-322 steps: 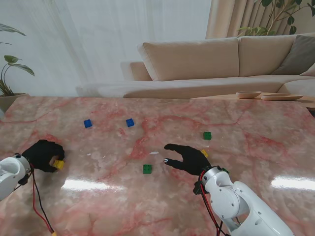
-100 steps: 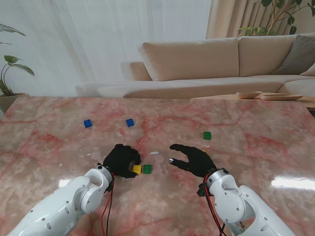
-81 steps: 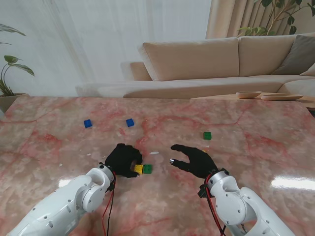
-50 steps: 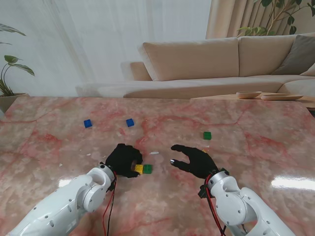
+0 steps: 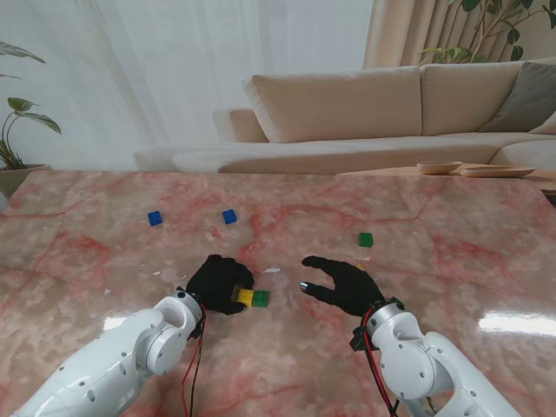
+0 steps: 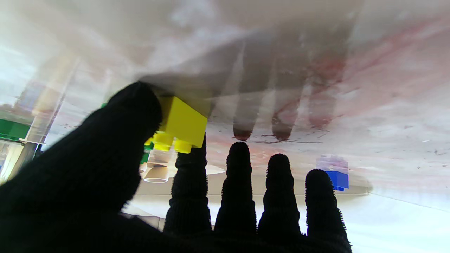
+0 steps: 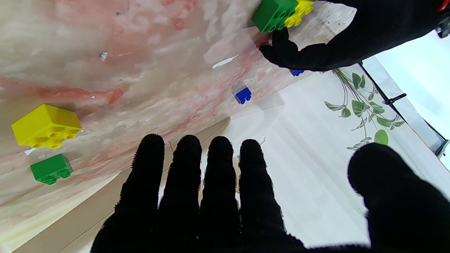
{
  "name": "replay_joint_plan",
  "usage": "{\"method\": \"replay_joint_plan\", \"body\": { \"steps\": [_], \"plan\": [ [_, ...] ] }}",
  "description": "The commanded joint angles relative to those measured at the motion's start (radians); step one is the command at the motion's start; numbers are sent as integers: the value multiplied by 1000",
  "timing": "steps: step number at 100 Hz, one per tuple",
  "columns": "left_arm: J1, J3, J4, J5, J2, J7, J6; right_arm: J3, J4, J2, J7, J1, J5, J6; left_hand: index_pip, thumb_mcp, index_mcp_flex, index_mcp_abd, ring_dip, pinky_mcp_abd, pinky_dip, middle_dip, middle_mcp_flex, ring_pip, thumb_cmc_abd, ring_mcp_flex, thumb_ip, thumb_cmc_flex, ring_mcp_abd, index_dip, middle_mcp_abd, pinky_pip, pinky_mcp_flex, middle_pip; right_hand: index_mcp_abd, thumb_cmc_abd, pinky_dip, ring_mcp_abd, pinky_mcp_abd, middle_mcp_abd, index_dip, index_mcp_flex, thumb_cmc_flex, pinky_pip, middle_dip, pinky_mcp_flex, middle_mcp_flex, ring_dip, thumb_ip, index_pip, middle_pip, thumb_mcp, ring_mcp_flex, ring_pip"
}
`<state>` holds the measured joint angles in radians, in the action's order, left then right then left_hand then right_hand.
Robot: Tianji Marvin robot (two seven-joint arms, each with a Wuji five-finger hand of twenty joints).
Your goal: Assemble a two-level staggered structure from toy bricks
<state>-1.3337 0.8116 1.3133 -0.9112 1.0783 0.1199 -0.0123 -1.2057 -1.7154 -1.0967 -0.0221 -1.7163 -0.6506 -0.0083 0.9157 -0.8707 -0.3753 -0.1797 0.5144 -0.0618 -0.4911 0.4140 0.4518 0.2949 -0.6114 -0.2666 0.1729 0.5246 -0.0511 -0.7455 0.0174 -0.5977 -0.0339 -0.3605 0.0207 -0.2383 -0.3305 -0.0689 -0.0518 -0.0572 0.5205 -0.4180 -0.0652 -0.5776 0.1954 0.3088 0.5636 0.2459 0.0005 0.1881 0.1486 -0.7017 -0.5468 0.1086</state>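
At the middle of the pink marble surface, my left robot hand is clamped on a yellow brick, pinched between thumb and index fingertip. That brick sits touching a green brick at its three o'clock side. From the right wrist view the two sit side by side with studs showing, the black glove curled around them. My right robot hand hovers at three o'clock of the pair, fingers apart, holding nothing. Just beyond it at twelve o'clock lies a second yellow brick, with another green brick farther out. Two blue bricks lie well apart at eleven o'clock. I can read no writing or brand on any brick.
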Motion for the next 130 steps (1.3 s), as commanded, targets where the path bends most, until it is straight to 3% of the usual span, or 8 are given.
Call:
{"method": "replay_joint_plan", "body": {
  "steps": [1, 19, 39, 52, 61, 68, 101, 130],
  "plan": [
    [-10, 1, -1, -1, -2, -5, -2, 2, 2, -1, 13, -11, 3, 4, -17, 1, 42, 21, 9, -11, 12, 10, -39, -29, -18, 22, -36, -56, -24, -4, -6, 29, -20, -3, 24, -2, -24, -26, -9, -23, -11, -22, -10, -19, 10, 3, 12, 3, -13, 13, 4, -1, -4, 6],
    [-24, 24, -3, 28, 3, 4, -34, 3, 3, -1, 12, -9, 4, 3, -147, 93, 126, 98, 6, 10, 22, 4, -92, -46, -39, 52, -25, -119, -19, 74, -3, 139, -19, 12, 23, -2, -24, -25, -10, -23, -11, -22, -10, -18, 10, 1, 12, 3, -13, 13, 4, -1, -3, 6],
    [-100, 113, 49, 132, 26, 36, -73, 1, 2, 1, 21, -1, -2, 1, -490, 207, 101, 193, -22, 49, 5, -44, -163, -91, -16, 88, -29, -151, -18, 426, -10, 318, -19, 62, 23, -3, -23, -25, -10, -23, -11, -19, -9, -15, 10, -1, 9, 3, -13, 12, 3, -1, -2, 6],
    [-166, 196, 118, 201, 38, 48, -102, -11, -13, 5, 39, 4, -17, 11, -551, 401, 84, 194, -92, 78, 20, -96, -196, -149, 97, 110, -60, -136, 14, 494, -12, 353, -7, 98, 23, -4, -22, -23, -10, -24, -11, -18, -9, -14, 9, -3, 7, 3, -13, 12, 3, -2, 0, 5],
    [-213, 256, 173, 251, 41, 29, -120, -29, -29, 10, 61, 6, -38, 17, -604, 729, 43, 205, -147, 106, 106, -148, -191, -170, 241, 107, -122, -35, 39, 521, -16, 315, 7, 109, 23, -4, -21, -24, -11, -24, -11, -18, -9, -13, 9, -3, 7, 3, -13, 12, 3, -3, 0, 5],
    [-244, 299, 210, 278, 40, 7, -133, -49, -43, 16, 89, 9, -61, 18, -629, 784, 10, 204, -162, 122, 136, -175, -193, -186, 323, 108, -146, -46, 50, 535, -18, 312, 17, 134, 24, -6, -21, -24, -11, -26, -10, -19, -9, -13, 9, -3, 8, 3, -13, 12, 4, -4, -1, 6],
    [-317, 405, 276, 299, 32, -42, -140, -150, -42, 46, 253, 59, -150, 9, -659, 806, -13, 202, -173, 119, 166, -197, -200, -192, 380, 108, -197, -46, 59, 541, -19, 274, 20, 142, 23, -118, -44, -14, 19, -28, -5, -20, -64, -25, 43, -31, 17, 40, -39, 19, 38, -63, -22, 38],
    [-331, 437, 267, 316, 33, -40, -157, -162, 69, 73, 313, 138, -337, -79, -665, 808, -14, 207, -176, 134, 192, -200, -199, -195, 377, 112, -199, -40, 62, 536, -24, 295, 15, 140, 10, -291, -188, -50, 4, -55, 67, 69, -274, 20, 401, -207, -246, 269, -65, 20, 330, 24, 180, 308]
  ]
}}
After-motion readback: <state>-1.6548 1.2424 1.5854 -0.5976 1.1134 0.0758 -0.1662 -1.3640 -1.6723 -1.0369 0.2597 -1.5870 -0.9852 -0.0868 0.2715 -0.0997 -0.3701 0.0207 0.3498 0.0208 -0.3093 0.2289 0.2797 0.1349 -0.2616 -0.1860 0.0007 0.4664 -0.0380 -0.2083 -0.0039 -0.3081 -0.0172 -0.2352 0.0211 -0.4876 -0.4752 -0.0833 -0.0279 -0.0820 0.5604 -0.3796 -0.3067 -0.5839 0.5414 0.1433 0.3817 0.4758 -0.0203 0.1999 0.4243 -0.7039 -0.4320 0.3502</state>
